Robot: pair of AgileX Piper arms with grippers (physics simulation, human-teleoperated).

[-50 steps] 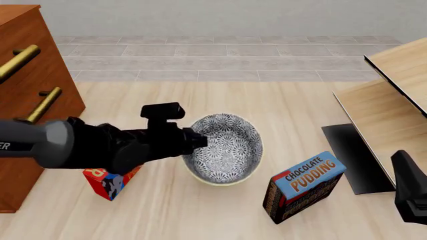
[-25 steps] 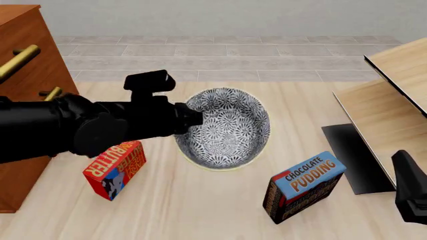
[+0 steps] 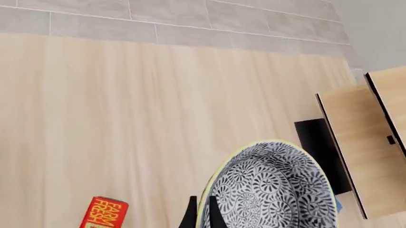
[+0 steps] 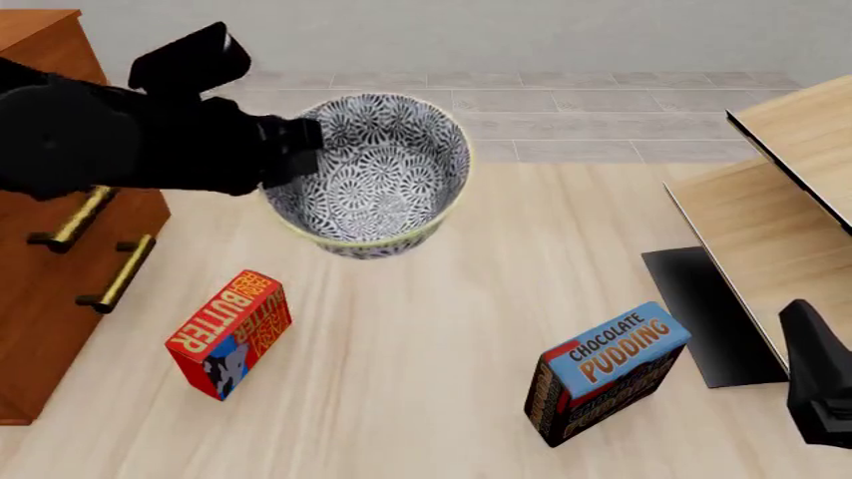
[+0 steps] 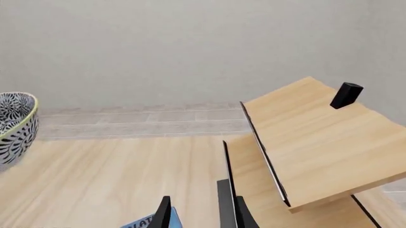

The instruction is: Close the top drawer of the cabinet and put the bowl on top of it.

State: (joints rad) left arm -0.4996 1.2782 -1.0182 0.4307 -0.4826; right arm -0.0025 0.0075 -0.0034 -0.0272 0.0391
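- Bowl (image 4: 370, 175) has gone up a lot vs 1 s ago: then it sat on the table by the butter box (image 4: 230, 333), now it's lifted clear, well above the table and shifted toward the cabinet (image 4: 54, 249)
- Means the pick is done and the carry is on; bowl not on the cabinet top yet, so placing is left
- Top drawer: its front is hidden behind the left arm in front view, can't tell if shut; two lower brass handles (image 4: 94, 247) show below the arm
- Left gripper (image 4: 303, 140) clamped on bowl's near rim; in wrist view one finger (image 3: 188, 216) sits outside the wall, the other inside, rim pinched between
- Bowl hangs off the jaws, tilted, opening facing front cam
- Left arm reaches across from cabinet side, wrist raised, about level w/ cabinet's upper part
- Right gripper (image 5: 197, 213) low at the table's near right edge, idle; jaws apart, nothing between; pudding box (image 4: 609, 370) just beside it, pale wood furniture (image 5: 317, 142) ahead
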